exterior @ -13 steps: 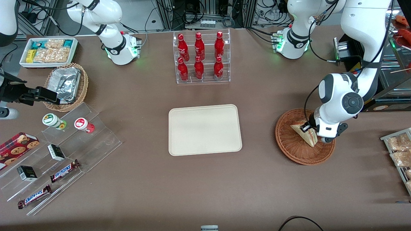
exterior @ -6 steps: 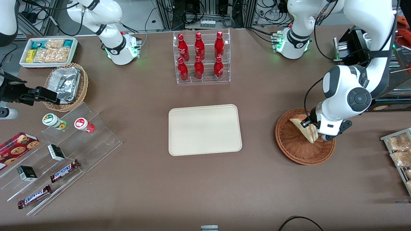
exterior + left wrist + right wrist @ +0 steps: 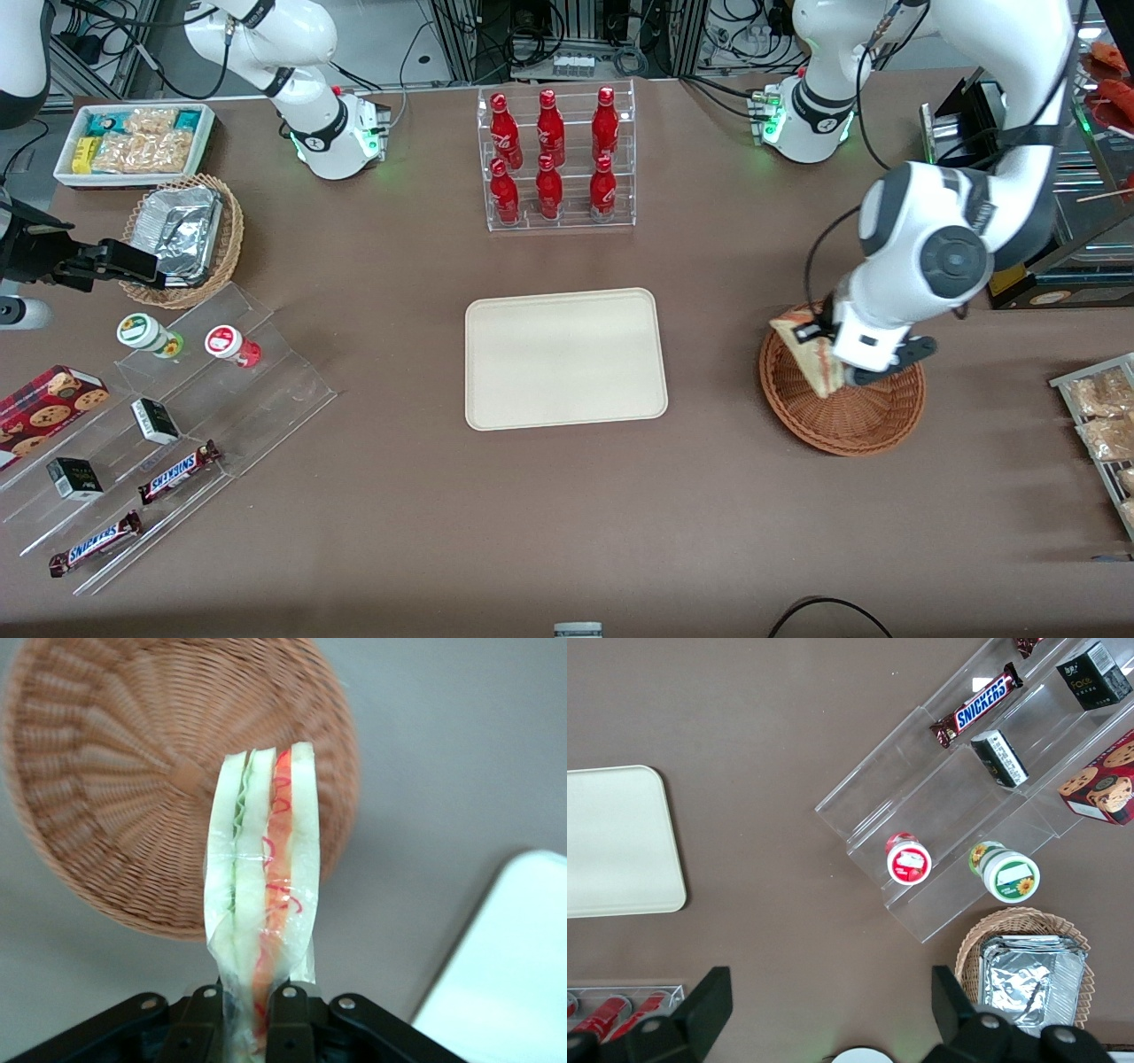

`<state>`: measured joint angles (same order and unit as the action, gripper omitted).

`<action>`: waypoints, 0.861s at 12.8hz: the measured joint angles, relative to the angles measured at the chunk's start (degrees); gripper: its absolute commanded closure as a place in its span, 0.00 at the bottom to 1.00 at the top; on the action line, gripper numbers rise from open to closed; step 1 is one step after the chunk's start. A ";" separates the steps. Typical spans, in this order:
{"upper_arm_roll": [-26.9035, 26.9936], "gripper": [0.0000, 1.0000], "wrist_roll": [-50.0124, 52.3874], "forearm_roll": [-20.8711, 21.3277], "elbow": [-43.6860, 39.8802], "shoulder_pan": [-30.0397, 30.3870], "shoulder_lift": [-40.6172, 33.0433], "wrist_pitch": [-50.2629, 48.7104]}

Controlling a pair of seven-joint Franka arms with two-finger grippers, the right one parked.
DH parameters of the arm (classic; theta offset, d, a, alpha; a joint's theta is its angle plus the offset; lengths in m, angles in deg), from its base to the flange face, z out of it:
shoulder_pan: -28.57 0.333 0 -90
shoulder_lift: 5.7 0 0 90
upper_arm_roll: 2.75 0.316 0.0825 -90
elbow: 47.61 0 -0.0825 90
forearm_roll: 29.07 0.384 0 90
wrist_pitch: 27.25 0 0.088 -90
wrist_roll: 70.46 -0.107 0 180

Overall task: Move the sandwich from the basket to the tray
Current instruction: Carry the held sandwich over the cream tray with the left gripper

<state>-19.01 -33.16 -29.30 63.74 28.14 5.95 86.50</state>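
Observation:
My left gripper (image 3: 819, 341) (image 3: 248, 1014) is shut on the sandwich (image 3: 806, 359) (image 3: 261, 895), a plastic-wrapped wedge with red, white and green layers. It hangs in the air above the rim of the reddish-brown wicker basket (image 3: 855, 416) (image 3: 115, 788), on the side nearest the tray. The basket holds nothing else. The cream-beige tray (image 3: 565, 358) (image 3: 514, 974) (image 3: 616, 842) lies flat at the table's middle, a short way from the basket toward the parked arm's end.
A clear rack of red bottles (image 3: 555, 159) stands farther from the front camera than the tray. Snack packets (image 3: 1103, 416) lie at the working arm's end. A foil-filled tan basket (image 3: 182, 235), clear tiered shelves (image 3: 168, 425) and a white snack bin (image 3: 133, 142) sit toward the parked arm's end.
The gripper has lifted the sandwich out of the basket and carried it toward the tray; the sandwich now hangs over the basket's rim.

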 measured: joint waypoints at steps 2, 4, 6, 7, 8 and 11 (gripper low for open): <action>-3.33 1.00 0.02 0.00 -1.49 -1.02 1.54 0.01; -4.12 1.00 0.07 -0.01 -4.49 -4.87 4.27 0.05; -4.32 1.00 1.09 0.24 -8.21 -9.54 7.62 0.11; -4.38 1.00 1.80 1.12 -10.25 -11.72 9.50 0.11; -4.40 1.00 2.29 2.31 -12.35 -13.65 11.47 0.11; -4.44 1.00 3.39 3.61 -18.02 -18.19 17.02 0.15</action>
<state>-23.45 -29.76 -25.69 45.73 9.95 22.97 86.65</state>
